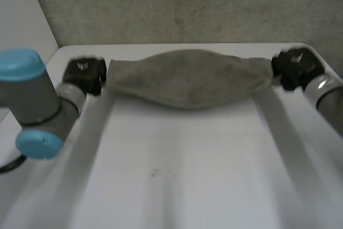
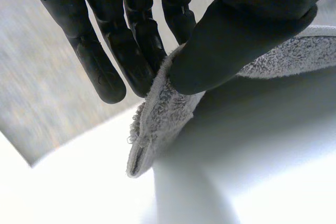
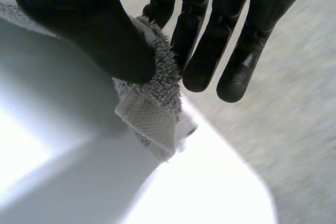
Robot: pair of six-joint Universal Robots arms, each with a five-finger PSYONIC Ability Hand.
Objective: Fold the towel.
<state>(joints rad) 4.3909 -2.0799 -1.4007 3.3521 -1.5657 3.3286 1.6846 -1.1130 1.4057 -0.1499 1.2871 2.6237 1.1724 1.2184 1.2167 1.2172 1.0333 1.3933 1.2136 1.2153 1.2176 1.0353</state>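
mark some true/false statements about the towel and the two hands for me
1. The left hand pinches one end of the towel between its thumb and fingers. True.
2. The right hand is open and off the towel. False: its thumb and fingers pinch the towel's other end.
3. The towel stretches across between the two hands. True.
4. The towel lies in a folded square at the near edge of the table. False: it spans the far part of the table, held at both ends.
5. The towel is grey. True.
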